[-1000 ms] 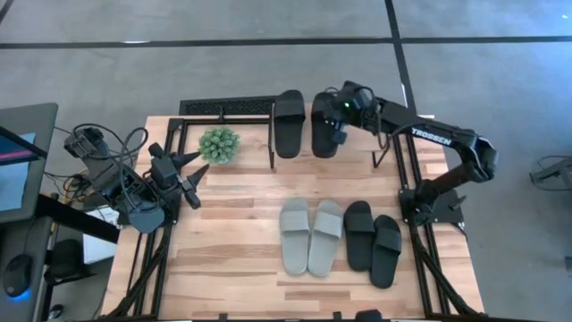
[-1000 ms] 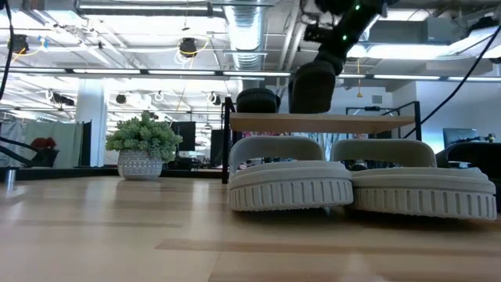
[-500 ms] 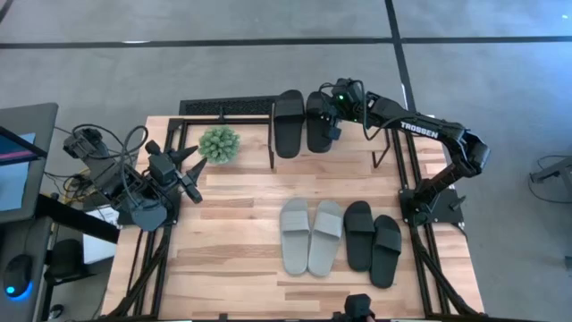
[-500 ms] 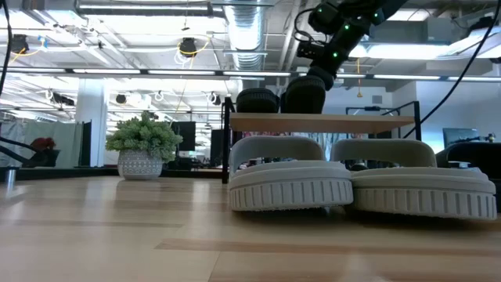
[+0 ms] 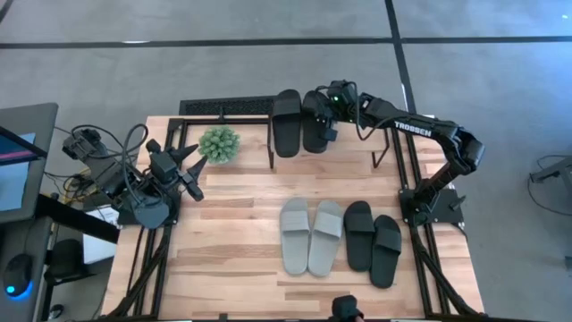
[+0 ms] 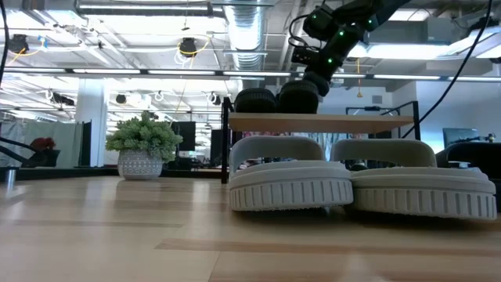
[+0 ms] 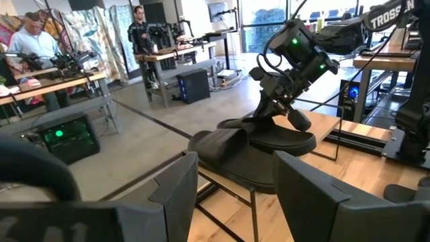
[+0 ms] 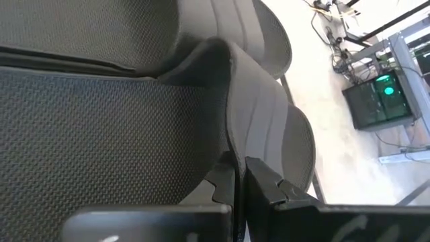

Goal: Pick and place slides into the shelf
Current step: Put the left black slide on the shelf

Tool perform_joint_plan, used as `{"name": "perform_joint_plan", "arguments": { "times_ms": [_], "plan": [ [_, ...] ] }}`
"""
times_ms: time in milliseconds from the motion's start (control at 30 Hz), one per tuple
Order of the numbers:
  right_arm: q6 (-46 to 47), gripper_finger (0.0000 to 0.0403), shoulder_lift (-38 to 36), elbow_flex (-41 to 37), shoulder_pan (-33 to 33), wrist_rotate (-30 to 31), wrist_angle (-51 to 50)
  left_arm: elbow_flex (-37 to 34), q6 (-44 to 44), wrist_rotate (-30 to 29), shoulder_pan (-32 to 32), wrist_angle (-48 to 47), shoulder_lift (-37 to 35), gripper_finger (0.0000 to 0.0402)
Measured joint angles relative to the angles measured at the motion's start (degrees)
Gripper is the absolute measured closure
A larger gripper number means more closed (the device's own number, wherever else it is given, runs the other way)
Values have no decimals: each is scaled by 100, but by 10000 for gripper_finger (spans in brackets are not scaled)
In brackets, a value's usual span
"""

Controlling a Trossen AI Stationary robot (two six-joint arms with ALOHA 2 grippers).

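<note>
Slides first: you have two black ones up on the shelf [image 5: 357, 152], lying side by side at its left end. The left slide [image 5: 288, 122] lies free; the right gripper [image 5: 323, 125] is on the second black slide [image 5: 313, 125], which touches its neighbour. In the right wrist view the fingers [image 8: 225, 181] sit nearly together, pinching the edge of the slide's strap, so you can read the jaws as clamped on it. Much of that slide is covered by the gripper from above, and from the low view you see only the rounded ends of both slides [image 6: 278, 99] over the shelf board [image 6: 321, 121].

On the table [image 5: 232, 259], the grey pair [image 5: 311, 235] and the other black pair [image 5: 373, 240] lie side by side in front of the shelf. In the low view the grey pair [image 6: 360, 184] fills the foreground and the black pair beside it shows only partly at the right edge.

Your left gripper [image 5: 190, 174] waits near the table's left edge, beside the potted plant [image 5: 219, 143], jaws apart with nothing between them; its own fingers [image 7: 171, 195] frame the left wrist view and cut off the shelf's lower part.
</note>
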Motion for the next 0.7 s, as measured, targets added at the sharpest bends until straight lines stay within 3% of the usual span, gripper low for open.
{"name": "perform_joint_plan", "arguments": {
  "times_ms": [167, 700],
  "plan": [
    [29, 389, -11, -2, -4, -33, -103, 0, -5, -2, 2, -1, 1, 221],
    [150, 275, -46, -13, 125, -73, -551, 0, -71, 91, 2, 6, 0, 221]
  ]
}}
